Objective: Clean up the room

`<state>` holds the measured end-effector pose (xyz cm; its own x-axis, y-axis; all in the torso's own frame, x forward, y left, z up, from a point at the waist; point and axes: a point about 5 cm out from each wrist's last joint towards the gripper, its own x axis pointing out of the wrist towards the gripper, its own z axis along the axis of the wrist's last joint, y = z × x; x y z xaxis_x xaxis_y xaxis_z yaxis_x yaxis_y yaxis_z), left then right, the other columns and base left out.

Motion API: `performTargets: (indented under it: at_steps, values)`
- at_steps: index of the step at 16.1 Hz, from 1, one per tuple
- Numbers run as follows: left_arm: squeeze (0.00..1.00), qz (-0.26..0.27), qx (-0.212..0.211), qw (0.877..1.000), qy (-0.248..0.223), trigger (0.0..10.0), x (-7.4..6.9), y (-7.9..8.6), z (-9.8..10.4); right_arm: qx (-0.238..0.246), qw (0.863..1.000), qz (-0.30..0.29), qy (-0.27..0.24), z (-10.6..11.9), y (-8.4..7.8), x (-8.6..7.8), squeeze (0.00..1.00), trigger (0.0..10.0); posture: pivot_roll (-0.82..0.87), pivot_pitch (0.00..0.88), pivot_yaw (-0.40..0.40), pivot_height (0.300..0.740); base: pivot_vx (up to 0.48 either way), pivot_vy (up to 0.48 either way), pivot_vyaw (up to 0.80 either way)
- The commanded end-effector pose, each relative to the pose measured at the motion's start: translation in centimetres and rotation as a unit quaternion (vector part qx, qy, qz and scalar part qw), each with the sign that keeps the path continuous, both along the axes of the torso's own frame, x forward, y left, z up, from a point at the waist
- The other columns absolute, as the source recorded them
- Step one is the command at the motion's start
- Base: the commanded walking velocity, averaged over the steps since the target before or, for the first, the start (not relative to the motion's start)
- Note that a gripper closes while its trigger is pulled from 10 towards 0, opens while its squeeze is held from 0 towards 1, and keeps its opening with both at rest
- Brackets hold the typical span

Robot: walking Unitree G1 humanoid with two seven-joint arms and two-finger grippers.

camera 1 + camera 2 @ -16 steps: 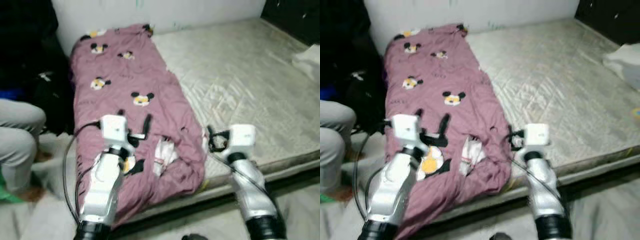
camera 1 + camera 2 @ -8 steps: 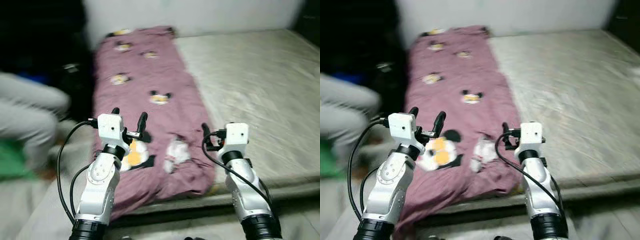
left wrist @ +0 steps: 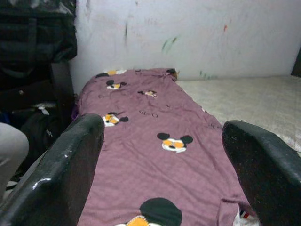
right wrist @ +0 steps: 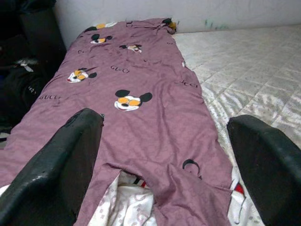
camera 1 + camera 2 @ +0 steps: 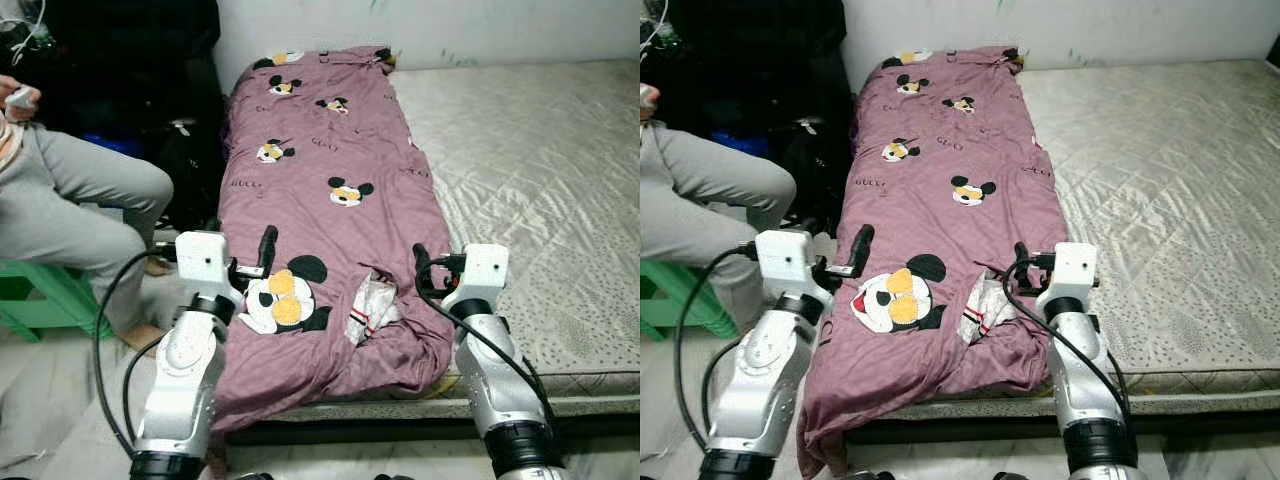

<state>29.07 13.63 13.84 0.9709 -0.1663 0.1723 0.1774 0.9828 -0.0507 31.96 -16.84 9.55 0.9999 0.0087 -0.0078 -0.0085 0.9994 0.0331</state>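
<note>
Rumpled mauve cartoon-mouse quilt (image 5: pixel 320 210) drapes the mattress (image 5: pixel 520 170) edge, perhaps torn; both hands (image 5: pixel 243 262) (image 5: pixel 430 272) gape, holding nothing.

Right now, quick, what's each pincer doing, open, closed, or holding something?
Left pincer: open, holding nothing, above the purple quilt near the bed's foot.
Right pincer: open, holding nothing, above the quilt's crumpled near end.

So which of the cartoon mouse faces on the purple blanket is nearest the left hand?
The biggest mouse face, with yellow glasses, at the blanket's near end, just beside the open left hand. The other faces are smaller and lie farther up toward the wall.
</note>
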Motion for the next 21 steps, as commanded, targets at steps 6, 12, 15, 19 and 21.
performTargets:
  at_steps: [6,12,15,19,21]
  values:
    - [0.0,0.04,0.027,0.998,0.028,10.0,-1.8,2.5,-1.5,-0.003,0.999,0.04,0.012,-0.9,1.0,-0.8,0.0,10.0,-0.02,0.137,0.036,0.712,0.0,0.0,0.0]
    - [0.0,0.072,-0.004,0.996,0.058,10.0,-3.0,3.1,-2.5,-0.002,0.999,0.045,0.008,-0.9,1.3,-1.7,0.0,10.0,-0.04,0.207,0.031,0.639,0.0,0.0,0.0]
    - [0.0,0.077,0.014,0.996,0.05,10.0,-3.5,3.8,-2.8,-0.001,0.999,0.039,0.006,-0.8,0.9,-2.0,0.0,10.0,-0.05,0.215,0.033,0.606,0.0,0.0,0.0]
    - [0.0,0.109,0.022,0.992,0.053,10.0,-2.8,4.0,-2.3,0.009,0.999,0.044,-0.005,-0.3,1.3,-1.9,0.0,10.0,-0.05,0.218,0.034,0.597,0.0,0.0,0.0]
    - [0.0,0.114,0.023,0.992,0.057,10.0,-2.8,4.0,-2.3,0.009,0.999,0.046,-0.004,-0.3,1.5,-1.9,0.0,10.0,-0.04,0.218,0.031,0.597,0.0,0.0,0.0]
